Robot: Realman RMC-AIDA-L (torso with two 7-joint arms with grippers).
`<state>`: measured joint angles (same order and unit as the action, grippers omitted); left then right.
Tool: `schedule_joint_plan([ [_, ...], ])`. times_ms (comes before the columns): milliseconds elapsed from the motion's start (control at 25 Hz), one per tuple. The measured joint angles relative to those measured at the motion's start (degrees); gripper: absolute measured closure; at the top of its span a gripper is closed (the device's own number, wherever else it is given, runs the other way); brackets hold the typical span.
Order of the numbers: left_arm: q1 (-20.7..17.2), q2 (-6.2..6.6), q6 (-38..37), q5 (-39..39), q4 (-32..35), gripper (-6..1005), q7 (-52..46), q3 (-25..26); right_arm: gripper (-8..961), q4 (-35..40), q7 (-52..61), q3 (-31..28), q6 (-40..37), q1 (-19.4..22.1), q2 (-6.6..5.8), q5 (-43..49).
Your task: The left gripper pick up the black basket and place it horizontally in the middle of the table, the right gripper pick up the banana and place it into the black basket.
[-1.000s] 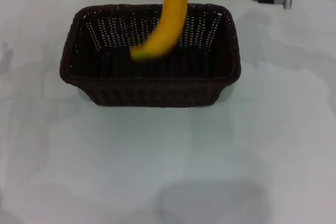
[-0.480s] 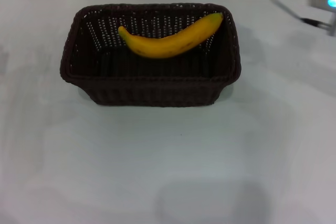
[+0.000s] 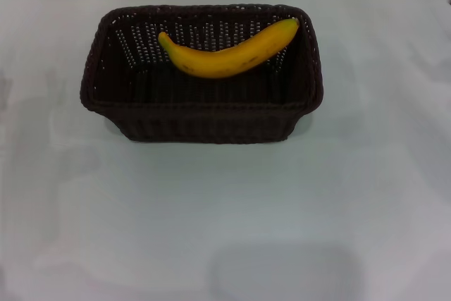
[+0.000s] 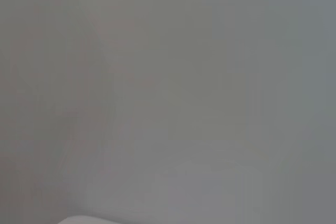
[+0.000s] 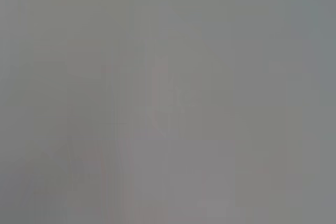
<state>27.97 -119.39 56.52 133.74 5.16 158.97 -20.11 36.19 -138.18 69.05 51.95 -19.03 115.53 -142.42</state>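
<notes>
**Banana lies in the black basket; both grippers out of sight**

The black basket (image 3: pixel 202 107) sits on the white table (image 3: pixel 232 216), its long side running across the head view, in the middle of the table's width and toward the far half of what shows. It stands flat on its base, the thick rim level and the openwork far wall letting light through.

The banana (image 3: pixel 227 53) rests inside the basket, against the far wall. It lies lengthwise along the basket's long side, its curve sagging toward the basket floor. Its right end is raised near the far right corner of the rim, and its left end points up nearer the far left corner. A few thin dark marks run along its yellow skin.

Neither the left gripper nor the right gripper appears in the head view, and both wrist views show only a plain pale grey surface, so whether their fingers are apart or together cannot be told.
</notes>
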Motion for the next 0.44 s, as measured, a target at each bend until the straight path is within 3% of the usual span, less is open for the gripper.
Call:
schedule_joint_plan([
  [200,0.33,-0.04,-0.01,0.03,-0.72,151,0.1,-0.02,84,-15.6,-13.6,-6.57,0.45,-5.58,0.12,-6.62],
  [440,0.55,-0.05,-0.17,2.49,-1.82,146,-0.21,-0.02,84,-18.19,-17.44,-7.99,3.36,-6.84,0.38,-6.95],
])
